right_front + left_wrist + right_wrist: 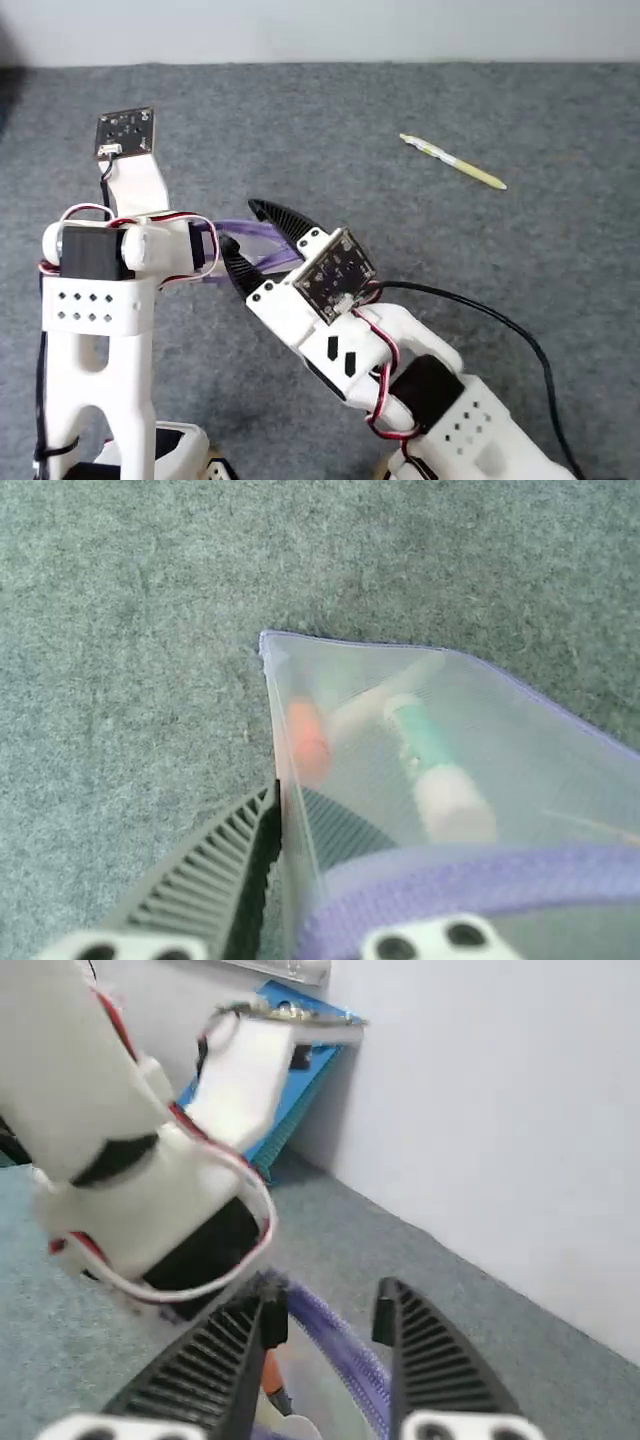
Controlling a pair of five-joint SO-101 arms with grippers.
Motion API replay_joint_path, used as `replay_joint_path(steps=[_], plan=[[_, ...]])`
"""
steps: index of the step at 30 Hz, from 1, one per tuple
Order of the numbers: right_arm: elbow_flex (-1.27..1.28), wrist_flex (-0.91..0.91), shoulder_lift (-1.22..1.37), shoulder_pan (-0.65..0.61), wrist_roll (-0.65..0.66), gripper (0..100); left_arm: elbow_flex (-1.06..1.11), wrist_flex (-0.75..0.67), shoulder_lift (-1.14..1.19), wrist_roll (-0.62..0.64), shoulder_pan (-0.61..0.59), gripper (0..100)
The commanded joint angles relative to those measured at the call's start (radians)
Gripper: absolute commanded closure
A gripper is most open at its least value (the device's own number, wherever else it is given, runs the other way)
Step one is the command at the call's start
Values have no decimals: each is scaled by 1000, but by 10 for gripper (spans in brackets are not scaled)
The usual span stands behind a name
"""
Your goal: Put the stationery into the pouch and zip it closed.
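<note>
Pouch (430, 740) tight in left claw (290, 810); right claw (328, 1305) agape astride zip (335, 1345)

No words, numbers or labels can be read in any view. The pen (453, 161) carries a faint marking near its pale end, too small to make out.

Both units have white printed shells. On the left arm (95, 300) there is a panel of small square holes, a black servo block, red-and-white wire loops, and a circuit board (125, 131) at 12 o'clock. The right arm (400, 380) carries two black slot marks and a black cable (520, 335) trailing toward 4 o'clock. The right gripper (237, 222) has black, ribbed, tapered fingers (200, 1370).
</note>
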Motion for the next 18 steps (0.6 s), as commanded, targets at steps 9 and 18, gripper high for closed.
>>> replay_joint_path(steps=[9,18], plan=[[-255,338,2,407,-155,985,4,3,5,6,0,988],[-344,372,298,668,21,984,4,3,5,6,0,988]])
